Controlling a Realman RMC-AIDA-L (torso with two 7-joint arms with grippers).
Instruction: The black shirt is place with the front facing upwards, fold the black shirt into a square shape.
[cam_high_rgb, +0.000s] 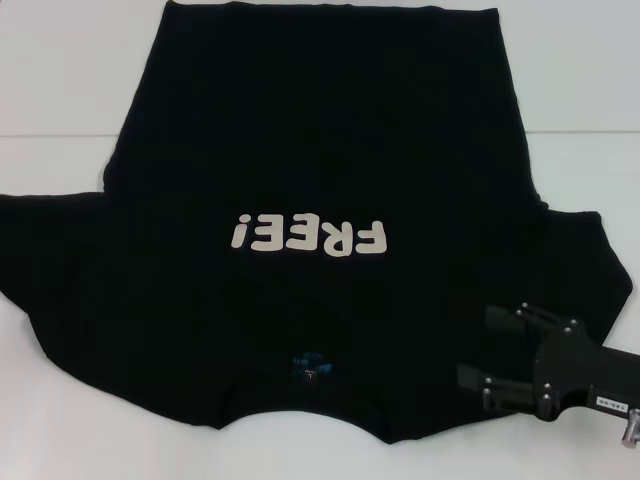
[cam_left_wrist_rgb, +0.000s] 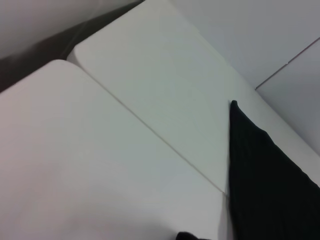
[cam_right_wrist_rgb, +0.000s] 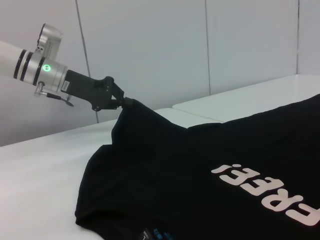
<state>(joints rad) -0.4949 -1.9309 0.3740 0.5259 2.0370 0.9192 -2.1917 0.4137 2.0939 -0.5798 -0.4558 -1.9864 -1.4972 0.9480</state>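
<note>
Right end effector (cam_high_rgb: 488, 350) spread open; left end effector (cam_right_wrist_rgb: 122, 101) clamped, raised.

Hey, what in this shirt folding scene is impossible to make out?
Head view: the black shirt runs off the left edge, and the left gripper is outside that frame.
Head view: print on the neck label is too small.
Right wrist view: the right gripper does not show.

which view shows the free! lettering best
The head view: the whole FREE! lettering lies unobstructed, though upside down, on the black shirt. The right wrist view shows it slanted and cut off; the left wrist view shows only plain black cloth.
</note>
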